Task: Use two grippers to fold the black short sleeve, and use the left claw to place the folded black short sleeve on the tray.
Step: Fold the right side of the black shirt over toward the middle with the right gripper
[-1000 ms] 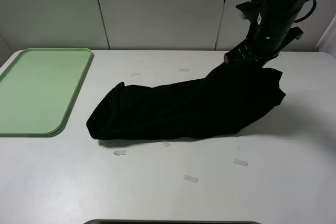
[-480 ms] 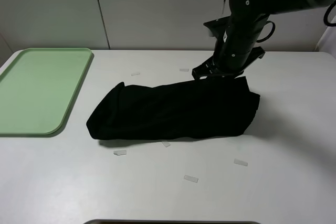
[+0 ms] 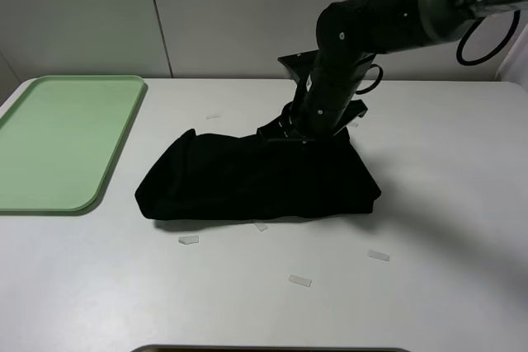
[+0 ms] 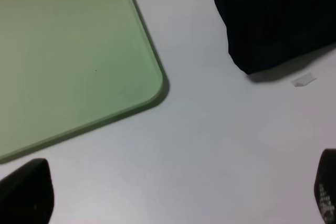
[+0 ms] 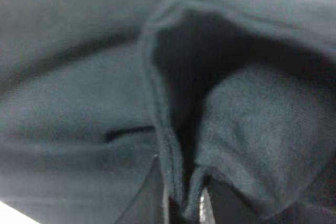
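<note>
Right claw: the right claw [image 5: 181, 208] is seen closed tight, with a fold of the black shirt [image 3: 247, 180] pinched between its tips. In its wrist view, nearly the whole picture is filled by dark cloth.
Right arm: the black right arm [image 3: 363, 30] is reached in from the far right corner of the table [image 3: 429, 294]. It is bent down onto the top of the shirt, towards the shirt's right end.
Left claw: the left claw [image 4: 176, 195] is held wide open. Nothing is gripped between its fingers [image 4: 23, 195], and table surface, part of the tray and the shirt's left end are seen in its wrist view. It is not shown in the high view.
Shirt: the shirt is bunched into a long, low, wrinkled bundle laid across the middle of the table, running left to right. It is heaped highest where it is gripped.
Tray: a pale green tray [image 3: 58, 146] with rounded corners is set at the far left corner of the table. The shirt's left end is laid near the tray but apart from it.
Tape bits: small pale tape bits [image 3: 189, 240] are scattered on the table around the shirt, some towards the near edge and two behind the shirt. In the left wrist view, one is seen just beside the shirt's left end.
Backdrop: pale wall panels [image 3: 247, 14] are seen behind the far edge of the table.
</note>
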Robot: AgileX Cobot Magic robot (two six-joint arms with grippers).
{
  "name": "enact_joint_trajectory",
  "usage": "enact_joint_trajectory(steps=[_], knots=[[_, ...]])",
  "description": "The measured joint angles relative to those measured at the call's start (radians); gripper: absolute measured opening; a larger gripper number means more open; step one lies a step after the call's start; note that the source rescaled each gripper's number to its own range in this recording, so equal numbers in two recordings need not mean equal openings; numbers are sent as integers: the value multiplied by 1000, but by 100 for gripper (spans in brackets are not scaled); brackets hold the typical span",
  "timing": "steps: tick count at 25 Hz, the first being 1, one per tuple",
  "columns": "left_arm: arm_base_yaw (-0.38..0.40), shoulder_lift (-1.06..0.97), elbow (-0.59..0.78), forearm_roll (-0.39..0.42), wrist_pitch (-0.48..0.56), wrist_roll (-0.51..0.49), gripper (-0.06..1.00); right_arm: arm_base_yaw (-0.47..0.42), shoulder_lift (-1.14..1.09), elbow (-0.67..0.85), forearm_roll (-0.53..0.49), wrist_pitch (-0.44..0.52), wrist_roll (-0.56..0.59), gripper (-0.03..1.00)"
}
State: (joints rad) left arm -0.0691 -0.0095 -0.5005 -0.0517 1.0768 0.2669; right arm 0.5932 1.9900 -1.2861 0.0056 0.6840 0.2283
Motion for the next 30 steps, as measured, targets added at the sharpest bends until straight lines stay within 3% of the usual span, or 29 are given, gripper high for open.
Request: enact_joint_trajectory(steps=[4,6,10,12,17,23,25,30], knots=[[0,0,0,0,0,0,100,3,35,0,6,-29,0,2],[0,0,0,0,0,0,100,3,41,0,8,-43,-6,13],[0,0,0,0,0,1,100,3,37,0,8,-56,-62,78],[0,0,0,0,0,3,100,3,22,0,6,-58,-86,92],[0,0,0,0,0,4,100,3,-40,0,-6,-52,-99,99],[0,0,0,0,0,4,100,-18,-168,0,-140,-48,-103,100],[0,0,0,0,0,4,100,-77,-182,0,-216,-31,-103,100],[0,0,0,0,0,4,100,-186,-164,1,-296,4,-103,100]])
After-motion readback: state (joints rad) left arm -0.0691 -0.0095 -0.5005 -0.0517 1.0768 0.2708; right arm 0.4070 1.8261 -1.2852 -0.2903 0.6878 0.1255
